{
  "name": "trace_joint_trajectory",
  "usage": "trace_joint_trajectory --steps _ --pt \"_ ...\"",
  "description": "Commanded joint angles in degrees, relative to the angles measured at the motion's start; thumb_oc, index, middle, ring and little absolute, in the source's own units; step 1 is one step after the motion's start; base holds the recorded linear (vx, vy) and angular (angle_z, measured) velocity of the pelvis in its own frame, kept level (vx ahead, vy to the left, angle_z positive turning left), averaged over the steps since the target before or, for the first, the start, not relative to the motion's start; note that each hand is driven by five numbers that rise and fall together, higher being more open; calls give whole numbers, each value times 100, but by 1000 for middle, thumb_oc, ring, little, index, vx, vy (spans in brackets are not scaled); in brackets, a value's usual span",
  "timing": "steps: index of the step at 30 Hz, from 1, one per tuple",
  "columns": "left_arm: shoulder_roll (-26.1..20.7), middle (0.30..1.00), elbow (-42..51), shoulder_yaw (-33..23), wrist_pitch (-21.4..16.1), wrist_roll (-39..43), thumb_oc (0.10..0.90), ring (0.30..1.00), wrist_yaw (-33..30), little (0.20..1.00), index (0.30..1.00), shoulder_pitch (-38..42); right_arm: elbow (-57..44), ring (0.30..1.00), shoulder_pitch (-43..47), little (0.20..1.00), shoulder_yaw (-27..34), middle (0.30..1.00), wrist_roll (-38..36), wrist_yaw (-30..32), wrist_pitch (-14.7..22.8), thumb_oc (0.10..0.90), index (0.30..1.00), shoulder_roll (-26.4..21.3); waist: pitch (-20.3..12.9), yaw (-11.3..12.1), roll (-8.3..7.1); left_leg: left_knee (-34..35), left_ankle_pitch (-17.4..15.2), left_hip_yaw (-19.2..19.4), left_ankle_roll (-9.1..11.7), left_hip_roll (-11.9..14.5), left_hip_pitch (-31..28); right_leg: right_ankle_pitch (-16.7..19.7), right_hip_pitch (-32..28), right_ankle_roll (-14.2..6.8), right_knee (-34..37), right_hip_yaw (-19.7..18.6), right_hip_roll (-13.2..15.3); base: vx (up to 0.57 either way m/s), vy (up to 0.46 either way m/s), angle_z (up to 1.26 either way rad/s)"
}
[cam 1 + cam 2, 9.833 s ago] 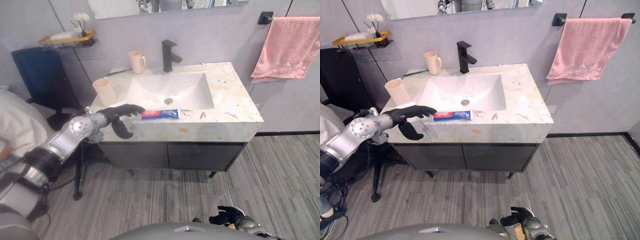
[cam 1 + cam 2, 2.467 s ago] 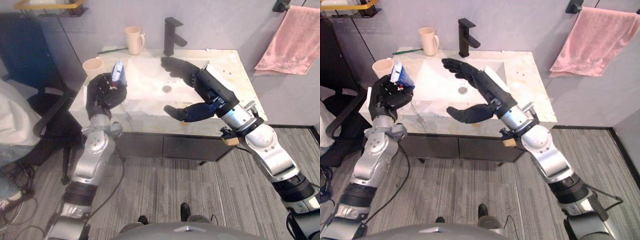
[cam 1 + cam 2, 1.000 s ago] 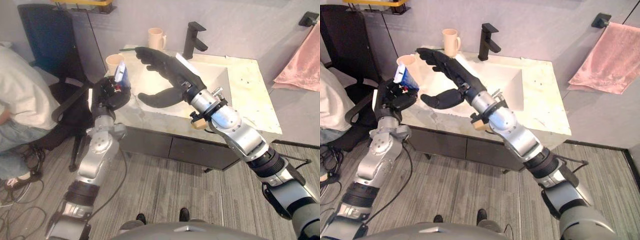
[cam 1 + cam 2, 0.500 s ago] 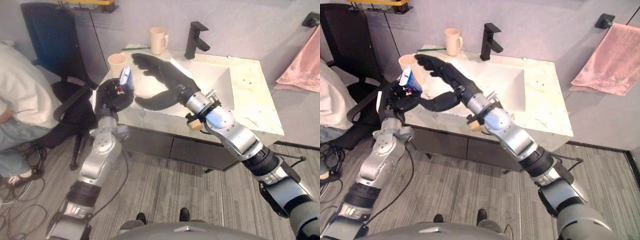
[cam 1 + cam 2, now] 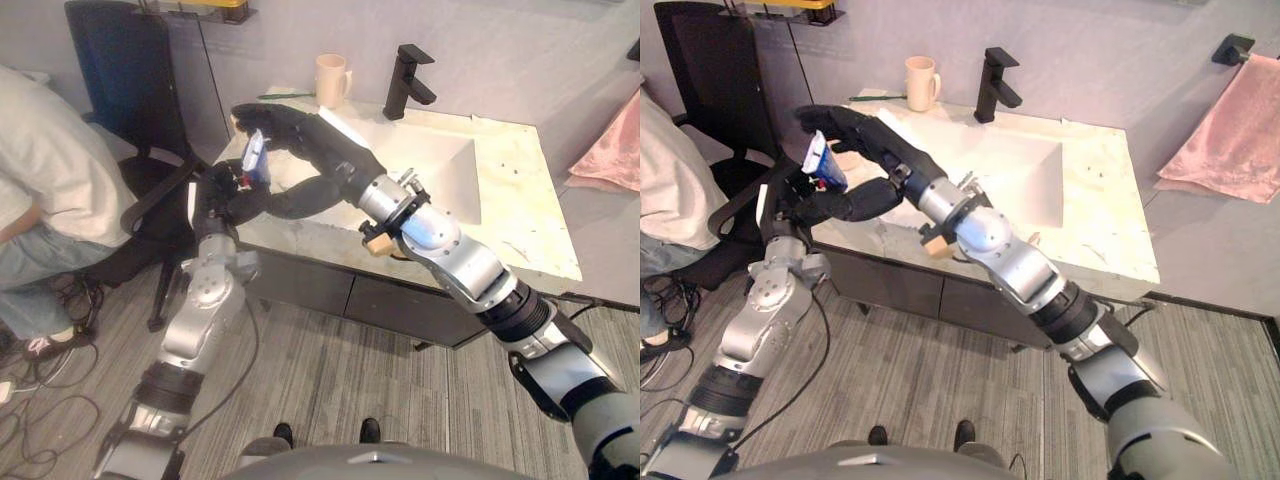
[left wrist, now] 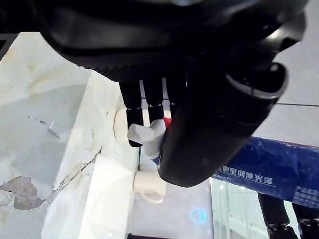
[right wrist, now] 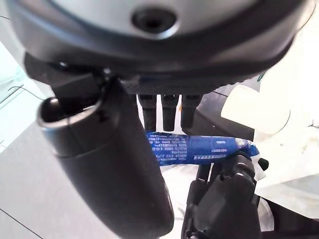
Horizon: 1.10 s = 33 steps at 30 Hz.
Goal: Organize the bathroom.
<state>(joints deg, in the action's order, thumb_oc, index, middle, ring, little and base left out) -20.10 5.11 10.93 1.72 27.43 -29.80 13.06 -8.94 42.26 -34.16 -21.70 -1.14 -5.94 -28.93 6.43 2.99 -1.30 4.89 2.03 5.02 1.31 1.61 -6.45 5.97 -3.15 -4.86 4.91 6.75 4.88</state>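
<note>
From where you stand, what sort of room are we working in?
It looks like a bathroom: a marble-look vanity counter with a white sink basin and black faucet, and a pink towel hanging on the wall. The left hand holds a blue toothpaste tube.

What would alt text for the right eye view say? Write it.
The robot's left hand grips a blue toothpaste tube upright at the marble counter edge, while its right hand, fingers straight, reaches around it. Behind are a mug and black faucet.
</note>
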Motion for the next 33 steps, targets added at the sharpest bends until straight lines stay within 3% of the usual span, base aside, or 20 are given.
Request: trace_joint_trajectory --steps 1,15,16,17,18,19,24,33 --pt "-155 300 389 58 -508 -91 400 300 107 300 300 955 -230 300 890 300 222 300 -153 238 541 400 300 418 -564 15 -239 -31 -425 -481 -100 -155 -18 -466 -217 -71 9 -308 -22 0 0 0" --pt "-135 300 329 65 -491 -136 400 300 49 300 300 942 -132 300 852 300 226 300 -65 298 599 400 300 422 -530 -6 -226 -36 -464 -455 -117 -151 -56 -478 -239 -73 9 -360 -23 0 0 0" --pt "-126 335 320 68 -482 -156 424 335 28 335 335 931 -114 300 853 300 237 300 -18 301 630 400 300 415 -534 -7 -221 -24 -501 -459 -117 -145 -89 -517 -268 -77 9 -358 -29 0 0 0" --pt "-131 469 314 62 -493 -176 513 469 19 469 469 915 -108 300 847 300 249 300 3 301 658 400 300 394 -529 -4 -225 -34 -467 -452 -117 -147 -65 -481 -247 -70 9 -357 -24 0 0 0" --pt "-139 822 303 48 -485 -244 748 822 -21 822 822 882 -96 300 843 300 278 300 58 307 712 400 300 354 -535 3 -227 -29 -467 -457 -118 -145 -64 -483 -247 -68 9 -351 -23 0 0 0" --pt "-143 900 299 39 -476 -264 800 900 -26 900 900 870 -100 300 851 300 292 300 70 312 723 400 300 331 -534 7 -229 -31 -467 -460 -117 -144 -64 -484 -249 -66 9 -346 -23 0 0 0" --pt "-211 900 254 -57 -496 -458 800 900 -66 900 900 624 -117 300 997 300 448 300 298 382 865 400 300 109 -527 87 -265 -32 -457 -490 -106 -132 -49 -499 -272 -47 9 -280 -23 -8 -2 0" --pt "-476 900 746 -558 -865 -799 800 900 155 900 900 -88 -55 300 1208 300 803 300 615 773 1101 400 300 -385 -497 346 -360 -20 -444 -575 -17 -44 -44 -582 -386 -11 9 -5 -14 -5 -33 16"
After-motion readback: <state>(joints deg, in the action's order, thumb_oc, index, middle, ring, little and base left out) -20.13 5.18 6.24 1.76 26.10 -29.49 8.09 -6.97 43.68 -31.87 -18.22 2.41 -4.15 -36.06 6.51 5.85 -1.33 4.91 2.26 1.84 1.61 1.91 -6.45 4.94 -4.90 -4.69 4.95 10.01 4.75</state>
